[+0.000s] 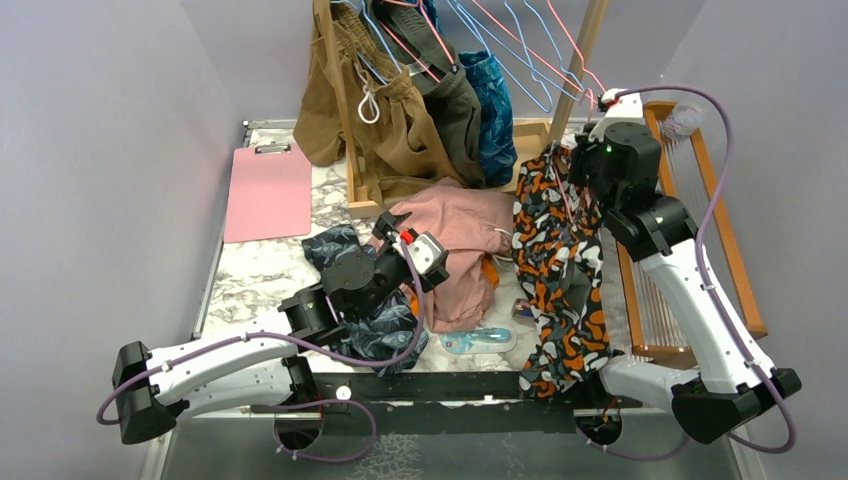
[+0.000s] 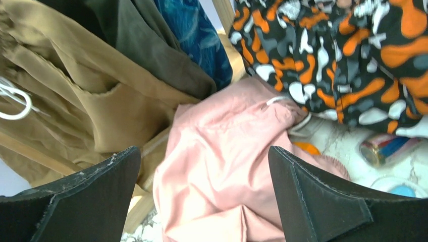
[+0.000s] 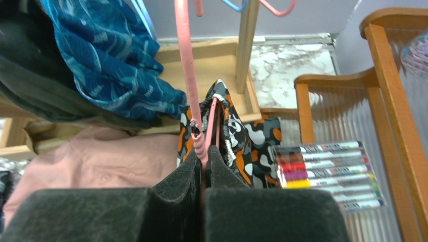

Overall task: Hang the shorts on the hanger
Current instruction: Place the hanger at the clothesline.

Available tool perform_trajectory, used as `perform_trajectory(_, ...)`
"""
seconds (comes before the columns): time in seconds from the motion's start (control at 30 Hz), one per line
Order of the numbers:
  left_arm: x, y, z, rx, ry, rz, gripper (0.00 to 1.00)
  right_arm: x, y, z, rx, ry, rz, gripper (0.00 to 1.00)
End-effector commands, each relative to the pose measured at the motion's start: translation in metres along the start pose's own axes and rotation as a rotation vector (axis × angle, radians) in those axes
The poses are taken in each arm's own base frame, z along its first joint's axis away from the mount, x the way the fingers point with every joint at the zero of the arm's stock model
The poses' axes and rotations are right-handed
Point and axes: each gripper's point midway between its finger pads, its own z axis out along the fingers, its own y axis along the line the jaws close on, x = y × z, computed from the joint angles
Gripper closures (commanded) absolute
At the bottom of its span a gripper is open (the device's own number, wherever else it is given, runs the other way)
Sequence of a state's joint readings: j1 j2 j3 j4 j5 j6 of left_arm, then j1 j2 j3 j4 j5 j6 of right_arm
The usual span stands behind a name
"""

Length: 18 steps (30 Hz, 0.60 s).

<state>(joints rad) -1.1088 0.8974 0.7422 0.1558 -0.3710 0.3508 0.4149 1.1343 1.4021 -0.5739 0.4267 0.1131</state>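
a: where to look for the shorts (image 1: 560,270)?

b: on the hanger (image 3: 184,60), bunched just under the grip and trailing long down the right side of the table toward the near edge.

a: held how?

b: by the right gripper (image 3: 204,151), pinched tight on the twisted neck of the pink wire. nothing else under it.

a: and on the left?

b: left gripper (image 2: 203,156) spread wide, holding nothing, hovering over the dusty-pink shorts (image 2: 217,201).

a: likely to go wrong how?

b: by sliding, most probably. thin wire, loose cloth, a lot of weight hanging low; any tilt or jerk could shed the lot. could also swivel in so narrow a pinch.

a: anything else?

b: crowding up at the wooden rack (image 3: 247,45). light-blue hangers (image 1: 520,50) and a blue leaf-print garment (image 3: 101,60) close by, easy to snag with the hook or the trailing cloth.

a: any writing to read?

b: none legible. print along the markers (image 3: 328,174), too small to make out. a small round container (image 2: 386,148) on the marble, label blurred.
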Motion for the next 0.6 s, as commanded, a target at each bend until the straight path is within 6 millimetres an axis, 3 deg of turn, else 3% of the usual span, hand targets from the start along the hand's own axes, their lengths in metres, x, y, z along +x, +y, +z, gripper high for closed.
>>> perform_trajectory(0.0,0.007,0.001,-0.007,-0.009,-0.025,-0.034,0.01,-0.049,0.016,0.011,-0.121,-0.179,0.102,0.99)
perform_trajectory(0.13,0.017,0.003,-0.014,-0.023,-0.024,-0.046,0.01,-0.061,0.027,0.024,-0.181,-0.21,0.072,0.99)
perform_trajectory(0.57,0.024,0.006,-0.021,-0.049,-0.033,-0.067,0.01,-0.095,0.026,0.056,-0.162,-0.314,-0.058,0.99)
